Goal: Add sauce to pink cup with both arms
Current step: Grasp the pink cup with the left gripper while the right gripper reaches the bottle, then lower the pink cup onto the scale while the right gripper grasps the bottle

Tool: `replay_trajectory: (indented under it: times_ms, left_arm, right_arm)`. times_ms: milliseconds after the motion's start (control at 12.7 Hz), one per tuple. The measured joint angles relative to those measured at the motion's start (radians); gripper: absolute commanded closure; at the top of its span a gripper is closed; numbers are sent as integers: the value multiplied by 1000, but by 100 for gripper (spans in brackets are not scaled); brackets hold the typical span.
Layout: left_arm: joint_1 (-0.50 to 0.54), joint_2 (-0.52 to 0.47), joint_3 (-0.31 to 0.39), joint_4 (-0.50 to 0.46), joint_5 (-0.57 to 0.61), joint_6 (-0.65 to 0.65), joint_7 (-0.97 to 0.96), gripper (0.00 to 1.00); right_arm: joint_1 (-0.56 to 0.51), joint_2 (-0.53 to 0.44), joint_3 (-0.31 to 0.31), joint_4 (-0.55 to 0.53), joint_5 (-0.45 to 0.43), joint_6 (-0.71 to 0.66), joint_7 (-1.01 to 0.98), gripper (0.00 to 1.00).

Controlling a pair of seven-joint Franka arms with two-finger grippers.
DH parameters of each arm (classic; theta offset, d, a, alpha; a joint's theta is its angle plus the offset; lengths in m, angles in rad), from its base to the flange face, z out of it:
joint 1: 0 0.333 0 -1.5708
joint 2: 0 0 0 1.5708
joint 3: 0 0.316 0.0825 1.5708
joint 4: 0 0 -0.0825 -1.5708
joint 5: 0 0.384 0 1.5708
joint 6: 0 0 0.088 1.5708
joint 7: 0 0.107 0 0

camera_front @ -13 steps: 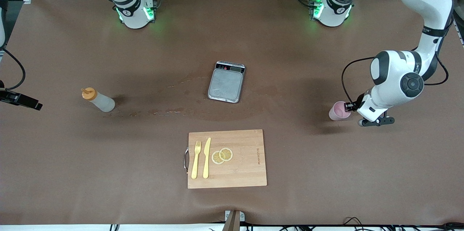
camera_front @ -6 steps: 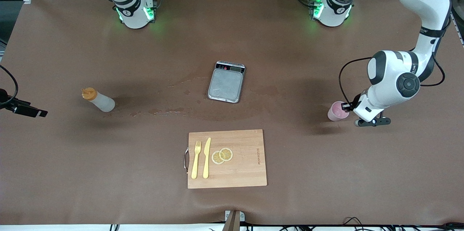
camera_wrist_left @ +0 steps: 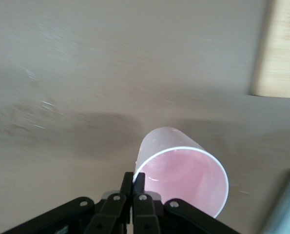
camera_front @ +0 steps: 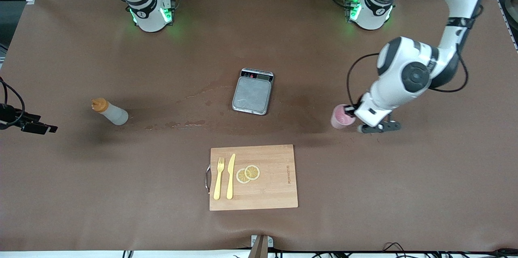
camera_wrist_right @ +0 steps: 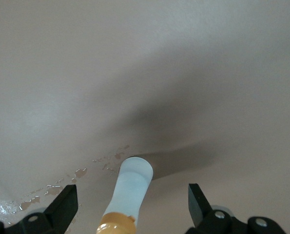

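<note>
The pink cup point(camera_front: 339, 117) hangs low over the table between the scale and the left arm's end. My left gripper point(camera_front: 350, 113) is shut on its rim. In the left wrist view the cup point(camera_wrist_left: 183, 168) shows an empty pink inside, and the gripper point(camera_wrist_left: 135, 178) pinches the rim's wall between its fingertips. The sauce point(camera_front: 109, 112), a whitish bottle with an orange cap, stands upright toward the right arm's end. My right gripper point(camera_front: 37, 127) hovers at that end, apart from the bottle. In the right wrist view the gripper point(camera_wrist_right: 133, 199) is open and the sauce point(camera_wrist_right: 133, 183) lies ahead between its fingers.
A grey scale point(camera_front: 251, 95) sits mid-table. Nearer the front camera lies a wooden cutting board point(camera_front: 275, 193) with a yellow fork point(camera_front: 219, 177), a knife point(camera_front: 230, 175) and lemon slices point(camera_front: 248, 173). Wet spots point(camera_front: 178, 124) streak the table between the sauce and the scale.
My left gripper has shut on the cup's rim and carried the cup toward the scale. The right gripper has crept slightly toward the sauce.
</note>
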Motion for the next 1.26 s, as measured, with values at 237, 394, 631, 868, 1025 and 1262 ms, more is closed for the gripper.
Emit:
replay_trajectory:
  times_ms: [237,394,631,868,1025,1262]
  left_arm:
    - [-20,0,-128,9,0,0,-226,100]
    - [-83,4,-146,20,3,0,-348,100]
    - [-202,46,-145,50,103,0,-558,100]
    - [-277,129,-143,114,131,0,-726,100]
    - [-322,176,-142,149,153,2,-810,100]
    - [-375,224,-141,161,185,46,-933,100]
  right_arm:
    - [-34,48,0,0,14,-27,7,0]
    - [-47,85,0,1,58,-84,78,0]
    - [-55,127,0,3,117,-120,221,0]
    - [-98,197,0,11,235,-130,258,0]
    - [-138,258,-1,20,301,-154,261,0]
    - [-170,339,0,25,392,-220,301,0]
